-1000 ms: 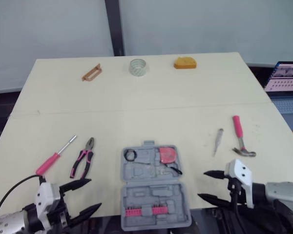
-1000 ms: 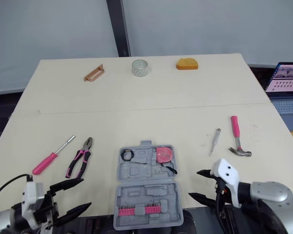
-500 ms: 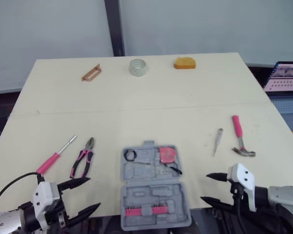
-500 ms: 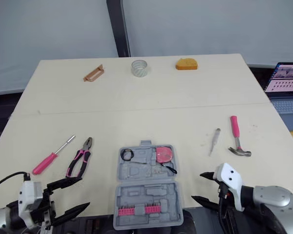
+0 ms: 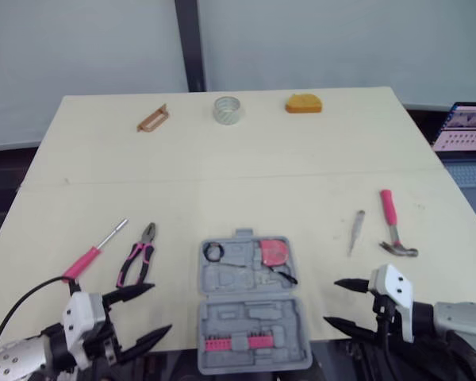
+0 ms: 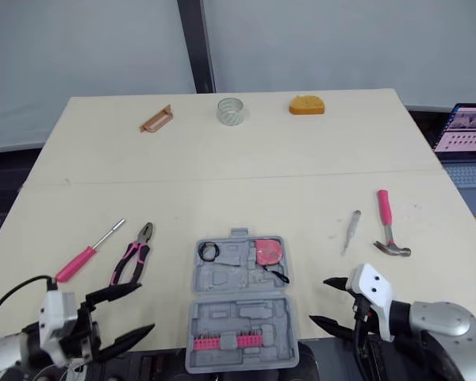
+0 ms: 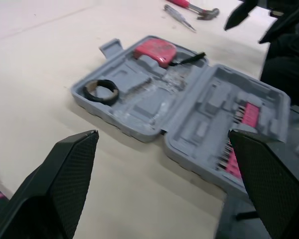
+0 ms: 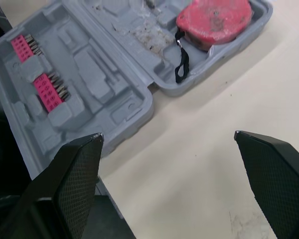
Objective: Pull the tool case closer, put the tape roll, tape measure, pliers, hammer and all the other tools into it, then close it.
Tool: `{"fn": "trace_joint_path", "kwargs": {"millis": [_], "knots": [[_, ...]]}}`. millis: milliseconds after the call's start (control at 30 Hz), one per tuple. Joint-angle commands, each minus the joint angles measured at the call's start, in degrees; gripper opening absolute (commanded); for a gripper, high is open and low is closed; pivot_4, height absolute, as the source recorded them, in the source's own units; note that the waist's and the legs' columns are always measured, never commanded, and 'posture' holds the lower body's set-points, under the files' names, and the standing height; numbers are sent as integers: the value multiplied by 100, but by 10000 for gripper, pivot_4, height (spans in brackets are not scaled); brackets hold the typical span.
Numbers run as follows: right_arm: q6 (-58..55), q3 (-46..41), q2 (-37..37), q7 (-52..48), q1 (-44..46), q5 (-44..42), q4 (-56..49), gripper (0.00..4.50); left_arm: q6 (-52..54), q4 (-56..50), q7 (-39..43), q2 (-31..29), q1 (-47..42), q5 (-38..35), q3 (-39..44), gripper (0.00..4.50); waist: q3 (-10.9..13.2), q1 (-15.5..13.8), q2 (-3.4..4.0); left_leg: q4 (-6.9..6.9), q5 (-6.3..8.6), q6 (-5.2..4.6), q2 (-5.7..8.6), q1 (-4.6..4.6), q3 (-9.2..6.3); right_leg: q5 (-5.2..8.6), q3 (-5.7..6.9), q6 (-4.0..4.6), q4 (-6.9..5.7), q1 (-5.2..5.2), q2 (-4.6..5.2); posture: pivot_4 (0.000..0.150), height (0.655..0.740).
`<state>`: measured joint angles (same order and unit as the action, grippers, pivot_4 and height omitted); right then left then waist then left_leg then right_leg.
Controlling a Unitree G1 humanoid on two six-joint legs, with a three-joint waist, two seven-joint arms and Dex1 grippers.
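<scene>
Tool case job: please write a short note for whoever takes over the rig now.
Left end effector, right end effector: open, empty, flanking the open tool case.
Done: case at near edge, holding tape measure and a black ring.
Out: pliers, pink screwdriver to its left; grey driver, hammer to its right; tape roll at far edge.
To do: load these, close case.

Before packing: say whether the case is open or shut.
Open: case lies flat, both halves spread, tape measure inside.
</scene>
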<state>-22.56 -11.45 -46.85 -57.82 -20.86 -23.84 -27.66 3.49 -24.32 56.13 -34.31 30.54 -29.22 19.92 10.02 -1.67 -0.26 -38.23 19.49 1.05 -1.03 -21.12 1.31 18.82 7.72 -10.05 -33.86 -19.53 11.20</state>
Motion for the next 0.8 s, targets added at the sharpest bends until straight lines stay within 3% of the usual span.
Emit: {"fn": "trace_joint_path", "kwargs": {"millis": [33, 100, 267, 467, 567, 633, 800], "knots": [[428, -262, -41, -113, 253, -158, -421, 44524, 513, -224, -616, 154, -170, -202, -5, 45000, 0, 15, 0, 1, 0, 0, 0, 0, 0, 0, 0, 0, 0, 0, 0, 1500, 7400], [469, -329, -65, -268, 474, -479, -658, 44524, 881, -359, -958, 249, -232, -356, 14, 45000, 1, 51, 3, 3, 0, 0, 0, 0, 2, -1, -4, -1, 1, -2, 0, 1500, 7400], [789, -97, -32, -566, 1001, -605, -523, 44524, 1564, -1495, -2048, 864, 601, -752, 294, 45000, 5, 33, -23, 4, 3, 3, -12, 2, 1, -1, -3, -1, 11, 4, -12, 1500, 7400], [912, 94, 0, -677, 1211, -604, -255, 44524, 2049, -2144, -3151, 1185, 1026, -549, 557, 45000, 5, -62, -25, -12, 2, 3, -11, 2, -2, -3, -1, 3, 6, 9, -12, 1500, 7400], [842, 109, -44, -691, 1316, -653, -105, 44524, 2769, -2180, -3978, 1100, 534, -893, 884, 45000, 4, -61, -24, -10, 3, 3, -12, 1, -2, -4, -3, 4, 7, 10, -13, 1500, 7400], [790, 137, -62, -683, 1383, -668, -55, 44524, 3256, -1932, -4345, 806, 27, -656, 881, 45000, 0, -104, -15, -11, 2, 3, -11, 3, -3, -4, -3, 4, 4, 10, -13, 1500, 7400], [742, 183, -100, -694, 1535, -615, 75, 44524, 3897, -1237, -4547, 388, -931, -668, 955, 45000, -1, -99, -15, -15, 1, 4, -12, -1, -2, -5, -4, 5, 1, 4, -16, 1500, 7400]]}}
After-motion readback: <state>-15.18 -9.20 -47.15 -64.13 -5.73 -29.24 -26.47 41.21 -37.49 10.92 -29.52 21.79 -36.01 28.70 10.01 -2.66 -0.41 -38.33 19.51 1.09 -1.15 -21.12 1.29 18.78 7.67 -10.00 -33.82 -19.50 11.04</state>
